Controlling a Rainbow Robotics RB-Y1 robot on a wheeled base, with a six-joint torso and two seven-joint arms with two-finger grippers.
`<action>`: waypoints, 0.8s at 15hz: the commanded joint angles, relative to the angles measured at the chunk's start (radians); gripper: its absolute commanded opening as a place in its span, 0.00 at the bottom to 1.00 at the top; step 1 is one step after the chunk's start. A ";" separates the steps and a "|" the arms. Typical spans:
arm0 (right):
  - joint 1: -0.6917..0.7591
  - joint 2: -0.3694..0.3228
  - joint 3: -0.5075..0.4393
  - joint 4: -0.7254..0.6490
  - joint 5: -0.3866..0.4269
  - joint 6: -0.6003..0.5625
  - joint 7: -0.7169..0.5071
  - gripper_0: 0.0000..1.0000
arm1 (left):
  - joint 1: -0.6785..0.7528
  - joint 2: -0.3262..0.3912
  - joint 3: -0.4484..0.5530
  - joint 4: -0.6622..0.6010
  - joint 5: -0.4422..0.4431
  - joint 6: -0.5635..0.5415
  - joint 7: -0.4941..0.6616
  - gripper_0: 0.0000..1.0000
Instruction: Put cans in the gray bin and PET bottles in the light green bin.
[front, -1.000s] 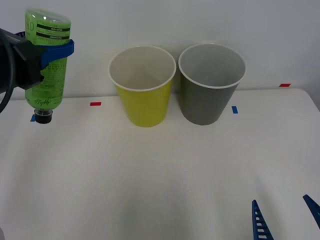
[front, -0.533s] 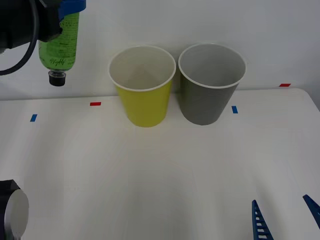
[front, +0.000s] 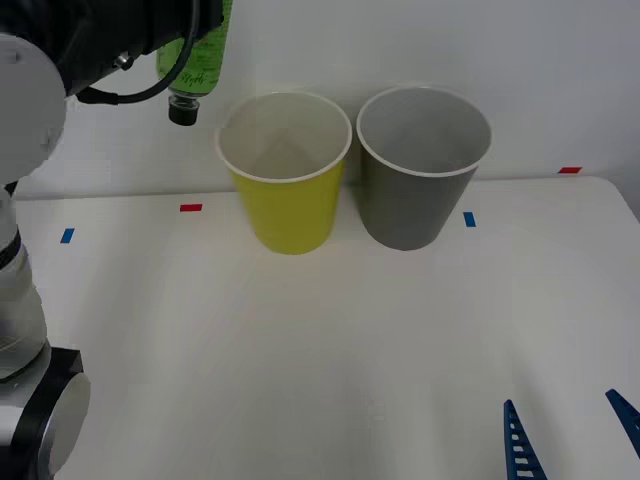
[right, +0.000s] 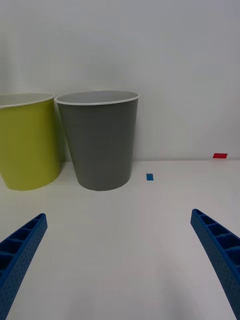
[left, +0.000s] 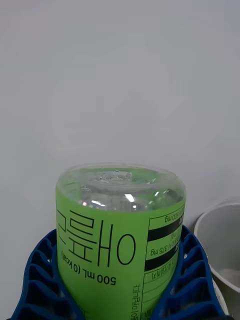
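White table (front: 300, 350), plain wall behind | left gripper (left: 117, 280) clamped round the green bottle (front: 197, 60), cap down, high up just left of the yellow-green bin (front: 287, 175); let go now and it'd probably clip the rim | gray bin (front: 420, 170) alongside | right gripper (right: 120, 260) low, jaws apart

The white surface (front: 330, 340) carries the light green bin (front: 287, 200) just beside the gray bin (front: 418, 195), plus small red and blue tape marks.
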 joint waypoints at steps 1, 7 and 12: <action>0.000 0.000 0.000 0.000 0.000 0.000 0.000 1.00 | -0.013 -0.055 -0.005 0.079 -0.008 -0.059 -0.001 0.00; 0.000 0.000 0.000 0.000 0.000 0.000 0.000 1.00 | -0.014 -0.073 -0.060 0.246 0.004 -0.292 -0.003 0.00; 0.000 0.000 0.000 0.000 0.000 0.000 0.000 1.00 | -0.013 -0.044 -0.124 0.364 0.029 -0.501 0.000 0.00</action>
